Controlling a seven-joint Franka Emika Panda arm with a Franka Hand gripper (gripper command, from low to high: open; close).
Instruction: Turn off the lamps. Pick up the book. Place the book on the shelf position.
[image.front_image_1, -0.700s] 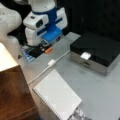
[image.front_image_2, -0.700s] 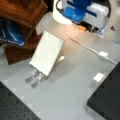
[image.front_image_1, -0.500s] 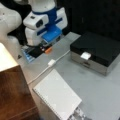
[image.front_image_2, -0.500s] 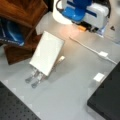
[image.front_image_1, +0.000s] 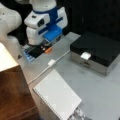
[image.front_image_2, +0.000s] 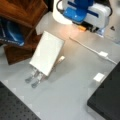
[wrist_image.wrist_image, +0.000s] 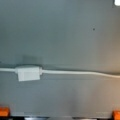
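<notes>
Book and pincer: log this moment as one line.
pincer: high over table, holds nothing | nearest: white cord switch | book: propped on stand, untouched | shelf position: bare

A thin white cable (image.front_image_1: 60, 58) with a small white inline block, perhaps a switch (image.front_image_1: 51, 62), crosses the grey tabletop (image.front_image_1: 100, 92) beside a black-topped silver box (image.front_image_1: 96, 51).

Grey table (image.front_image_1: 100, 95), white cable (wrist_image.wrist_image: 80, 73), black-topped box (image.front_image_1: 96, 51), propped book (image.front_image_2: 47, 56)
</notes>
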